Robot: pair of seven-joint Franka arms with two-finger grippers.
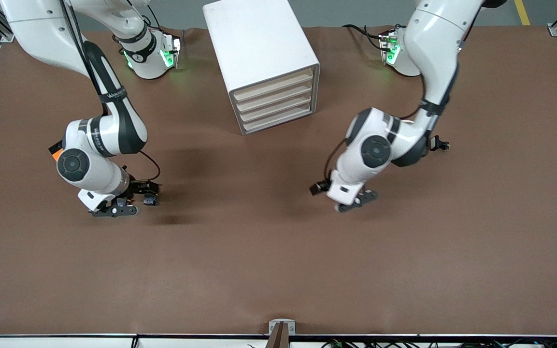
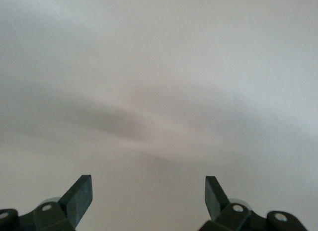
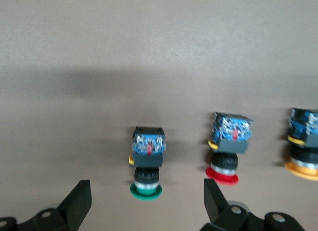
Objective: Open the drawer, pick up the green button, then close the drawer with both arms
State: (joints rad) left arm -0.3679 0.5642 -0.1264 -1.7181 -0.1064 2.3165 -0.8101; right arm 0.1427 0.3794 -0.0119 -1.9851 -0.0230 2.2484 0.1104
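On the brown bench [image 1: 278, 270] the white cabinet [image 1: 259, 48] has its lowest drawer [image 1: 278, 122] shut. The left tool [image 1: 355, 203] waits wide open and empty over bare bench. The right tool [image 3: 146, 203], wide open and empty, hovers over the green button [image 3: 146, 184] beside the red-capped button [image 3: 223, 171] and yellow-capped button [image 3: 303, 166]. This looks like the take step; next it should descend and close on the green one.

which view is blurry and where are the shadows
Left wrist view: soft and washed out, only the left gripper with open fingers over a pale surface. Right wrist view: slightly blurred; a dark shadow band above the green button. Front view: sharp, arm shadows on the brown table, green glow at both bases.
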